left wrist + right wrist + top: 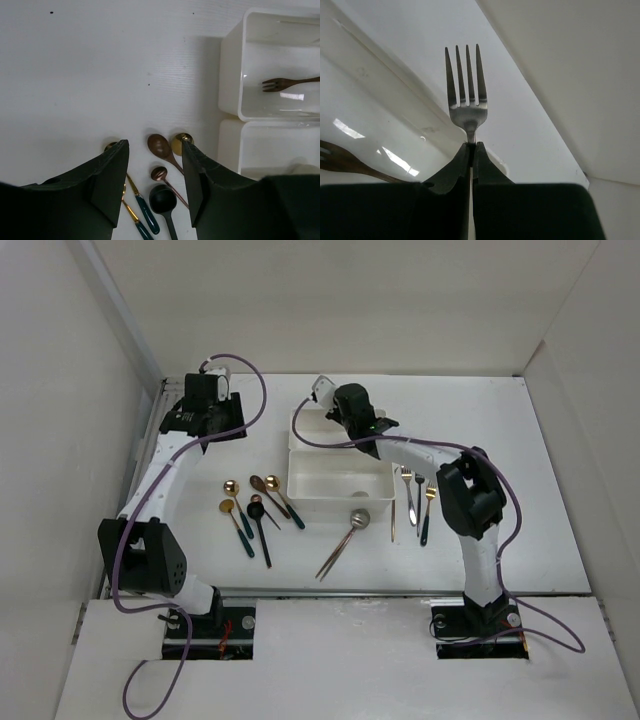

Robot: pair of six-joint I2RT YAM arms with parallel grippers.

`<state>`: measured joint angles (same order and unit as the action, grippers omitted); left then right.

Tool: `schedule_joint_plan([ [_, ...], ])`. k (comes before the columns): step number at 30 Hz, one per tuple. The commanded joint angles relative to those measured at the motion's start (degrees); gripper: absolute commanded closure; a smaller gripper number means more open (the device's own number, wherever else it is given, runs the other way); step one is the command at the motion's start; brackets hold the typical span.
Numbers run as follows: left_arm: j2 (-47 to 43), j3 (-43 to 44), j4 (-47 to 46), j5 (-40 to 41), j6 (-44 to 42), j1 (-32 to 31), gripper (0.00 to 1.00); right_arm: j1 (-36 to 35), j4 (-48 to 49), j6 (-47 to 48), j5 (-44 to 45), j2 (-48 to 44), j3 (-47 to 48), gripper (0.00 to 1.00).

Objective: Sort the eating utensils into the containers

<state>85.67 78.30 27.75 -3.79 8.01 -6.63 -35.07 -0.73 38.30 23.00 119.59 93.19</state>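
Utensils mostly lie loose on the counter [520, 440], so we judge the sorting barely begun. One brown fork [287, 82] rests in the far tray [231, 55], and the near tray [340, 485] looks bare. The right claw [471, 149] is clenched on the neck of a silver fork [466, 107], held over the far tray. The left claw [154, 146] hangs spread and holds nothing, above a cluster of spoons [255, 502] left of the trays. More forks [418, 495] wait right of the trays, and a silver spoon [358, 518] lies against the near tray's front edge. We see a plain white counter, matte and lightly speckled, with white walls [60, 390] on three sides. Purple cables [255, 380] trail along both arms.
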Motion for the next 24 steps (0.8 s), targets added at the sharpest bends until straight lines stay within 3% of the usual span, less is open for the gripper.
schedule_joint_plan([
  [1, -2.17, -1.05, -0.76, 0.45, 1.04, 1.44, 0.57, -3.86, 5.13, -0.08, -2.71, -3.22, 2.61, 1.0],
  [8, -1.12, 0.36, -0.76, 0.45, 1.04, 1.98, 0.57, -5.18, 6.36, 3.0, -1.64, -3.75, 5.6, 1.0],
  [17, -1.12, 0.89, -0.76, 0.45, 0.51, 2.5, 0.57, -5.8, 6.36, 0.89, -3.58, -0.59, 0.95, 0.98],
  [19, -1.12, 0.89, -0.76, 0.45, 0.51, 3.03, 0.57, -5.8, 6.36, 0.2, -3.58, -1.46, -0.54, 0.67],
  [21, -1.12, 0.89, -0.76, 0.45, 0.51, 3.03, 0.57, -5.8, 6.36, -0.34, -4.36, -3.48, -1.77, 0.43],
  [24, -0.6, 1.5, -0.76, -0.07, -0.01, 3.03, 0.56, -5.8, 6.36, -0.86, -5.16, -6.64, -3.62, 0.27],
])
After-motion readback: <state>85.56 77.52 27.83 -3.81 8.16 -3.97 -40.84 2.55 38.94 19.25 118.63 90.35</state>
